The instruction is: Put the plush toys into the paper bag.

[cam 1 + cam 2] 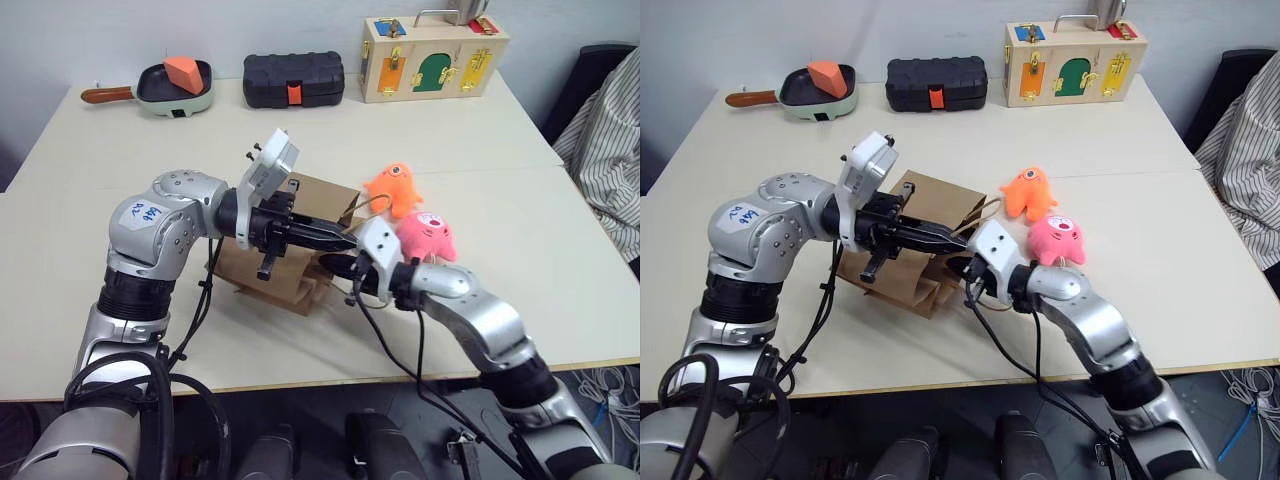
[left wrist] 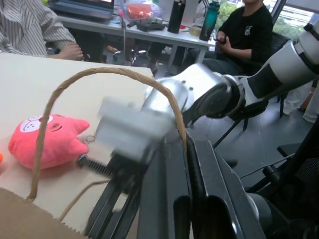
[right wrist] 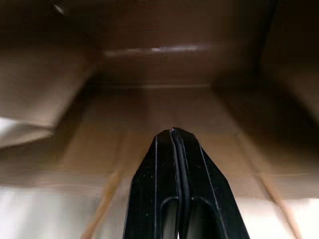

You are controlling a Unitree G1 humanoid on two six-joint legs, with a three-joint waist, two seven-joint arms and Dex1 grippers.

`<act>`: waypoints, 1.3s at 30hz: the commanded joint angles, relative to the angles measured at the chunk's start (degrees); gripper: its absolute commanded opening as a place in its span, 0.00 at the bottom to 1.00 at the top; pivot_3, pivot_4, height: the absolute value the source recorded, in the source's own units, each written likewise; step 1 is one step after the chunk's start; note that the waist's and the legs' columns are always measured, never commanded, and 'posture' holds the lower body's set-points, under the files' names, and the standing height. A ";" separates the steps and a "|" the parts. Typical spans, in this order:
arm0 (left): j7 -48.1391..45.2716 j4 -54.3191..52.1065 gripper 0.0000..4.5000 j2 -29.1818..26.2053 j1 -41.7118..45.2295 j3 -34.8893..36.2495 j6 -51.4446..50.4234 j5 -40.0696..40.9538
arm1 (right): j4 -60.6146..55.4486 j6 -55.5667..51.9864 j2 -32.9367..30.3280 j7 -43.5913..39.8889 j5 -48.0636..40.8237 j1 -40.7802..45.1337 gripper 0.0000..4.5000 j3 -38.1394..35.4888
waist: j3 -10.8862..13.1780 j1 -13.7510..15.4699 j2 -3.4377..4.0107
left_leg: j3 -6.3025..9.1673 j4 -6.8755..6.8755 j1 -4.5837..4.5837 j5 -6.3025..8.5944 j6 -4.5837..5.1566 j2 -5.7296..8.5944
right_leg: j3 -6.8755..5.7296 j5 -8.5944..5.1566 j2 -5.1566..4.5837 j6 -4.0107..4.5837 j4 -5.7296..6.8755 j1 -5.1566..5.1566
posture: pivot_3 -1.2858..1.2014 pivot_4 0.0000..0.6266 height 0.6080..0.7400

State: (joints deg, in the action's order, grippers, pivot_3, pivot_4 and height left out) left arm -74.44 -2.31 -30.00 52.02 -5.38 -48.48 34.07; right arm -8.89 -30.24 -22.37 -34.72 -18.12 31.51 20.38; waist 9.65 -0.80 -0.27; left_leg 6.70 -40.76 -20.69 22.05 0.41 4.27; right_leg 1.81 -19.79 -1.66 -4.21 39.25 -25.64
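Bag-opening step: left gripper pinches the paper bag handle, right gripper pressed together empty inside; next, grab the pink plush toy.

Bag mouth crowded, toys reachable from the right

Both arms cross at the paper bag, the right end effector pinched shut inside it; the orange toy and pink toy lie just beside, with bare table beyond.
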 commanded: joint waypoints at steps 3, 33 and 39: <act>2.09 -3.63 0.00 0.19 1.45 1.29 -0.94 3.07 | 12.16 8.42 5.59 -2.79 6.33 3.44 0.01 3.47 | -0.01 -1.03 0.02 | 0.02 0.01 0.01 0.00 -0.01 0.00 | -0.04 0.00 0.00 0.00 0.20 -0.02 | 0.52 0.24 1.00; 2.17 -8.08 0.00 -7.42 2.40 5.40 -6.78 12.23 | 15.39 8.58 5.02 -21.45 6.67 6.76 0.01 0.20 | -0.05 -1.53 0.08 | 0.06 -0.03 0.20 0.03 -0.06 0.03 | -0.05 0.00 -0.03 0.01 0.27 0.09 | 0.52 0.24 1.00; 1.70 -10.53 0.00 -7.77 0.01 4.03 -6.21 12.72 | 16.14 4.68 2.91 -32.57 4.46 12.96 0.01 3.19 | -0.05 -2.26 0.09 | 0.12 0.00 0.19 0.03 -0.06 0.01 | -0.07 0.00 -0.02 0.01 0.25 0.09 | 0.52 0.24 1.00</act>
State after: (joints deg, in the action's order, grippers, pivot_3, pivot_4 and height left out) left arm -72.16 -10.88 -37.00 52.15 -1.31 -55.50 45.93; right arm 8.54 -25.40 -18.85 -64.34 -12.97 43.98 22.57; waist 9.60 -3.07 -0.18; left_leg 6.85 -40.76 -20.49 22.08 0.34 4.29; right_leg 1.73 -19.79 -1.69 -4.20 39.49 -25.55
